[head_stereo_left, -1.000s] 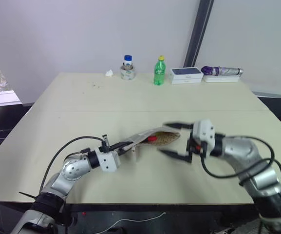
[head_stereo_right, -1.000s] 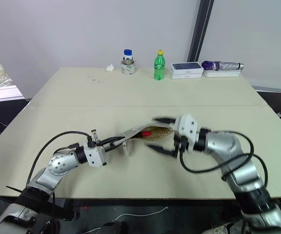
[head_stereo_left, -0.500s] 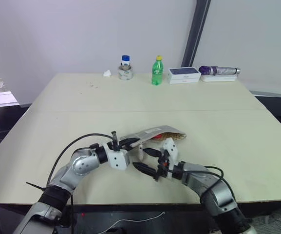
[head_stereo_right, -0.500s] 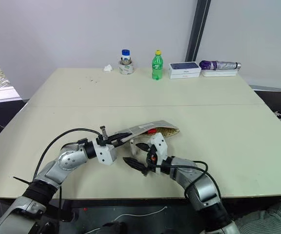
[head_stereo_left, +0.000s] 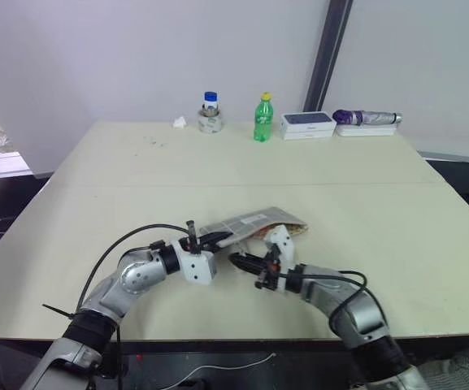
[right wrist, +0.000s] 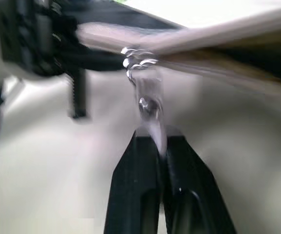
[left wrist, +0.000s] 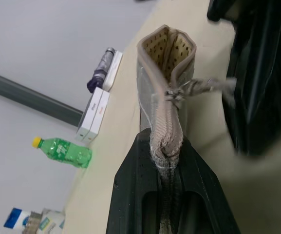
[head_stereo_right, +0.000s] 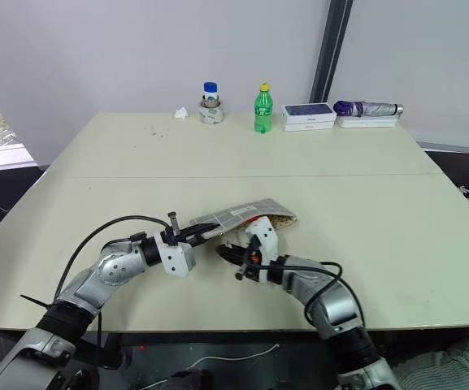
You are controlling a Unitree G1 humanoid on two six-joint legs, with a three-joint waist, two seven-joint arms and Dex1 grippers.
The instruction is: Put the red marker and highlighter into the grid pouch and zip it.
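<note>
left gripper clamped on the zipper end of the grid pouch, mouth gaping at the far end, zipper pull sticking sideways toward the right gripper. beyond, on the desk, green bottle, white boxes.

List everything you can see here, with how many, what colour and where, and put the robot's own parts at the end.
table: one, pale beige, holding everything.
grid pouch: one, grey with white lines, near middle of the table, mouth open, one end lifted.
zipper pull: one, silvery, hanging from the pouch's zipper.
red marker: one, a red bit showing in the pouch mouth.
green bottle: one, yellow cap, far edge.
tape roll: one, whitish, far edge, with a blue-capped container on it.
white boxes: two, far edge, right of the bottle.
purple umbrella: one, folded, far right.
left gripper: black, shut on the pouch's end.
right gripper: black, shut on the zipper pull.
</note>
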